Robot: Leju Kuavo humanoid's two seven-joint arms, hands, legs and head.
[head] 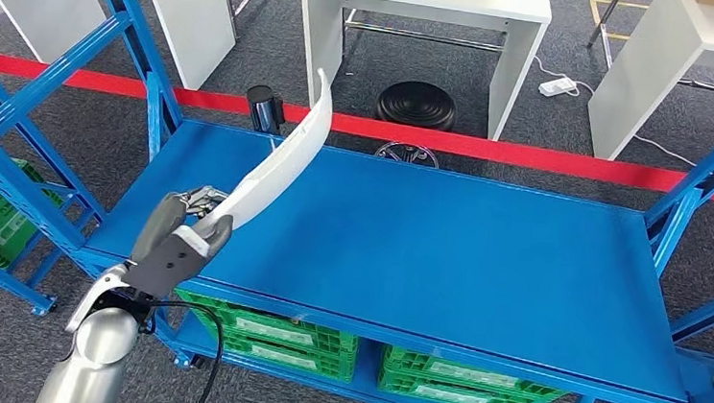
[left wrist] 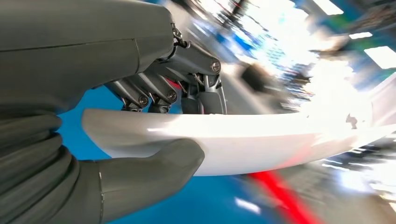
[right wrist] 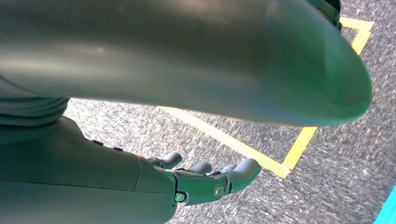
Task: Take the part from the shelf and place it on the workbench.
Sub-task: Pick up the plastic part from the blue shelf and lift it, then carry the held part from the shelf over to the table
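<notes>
A long, curved white part (head: 282,155) rises from my left hand (head: 180,236) over the left end of the blue shelf (head: 484,250), its far tip pointing up and away. The left hand grips its lower end, thumb on one face and fingers (left wrist: 205,91) behind the part (left wrist: 243,140). My right hand (right wrist: 201,179) hangs over grey carpet, fingers loosely extended and holding nothing.
Blue rack uprights (head: 131,30) stand at both ends of the shelf. Green crates (head: 275,335) sit on the level below. Beyond a red floor line (head: 530,153) are white tables (head: 426,14), a black round stool (head: 417,103) and a power strip (head: 557,85). Yellow tape (right wrist: 261,158) marks the carpet.
</notes>
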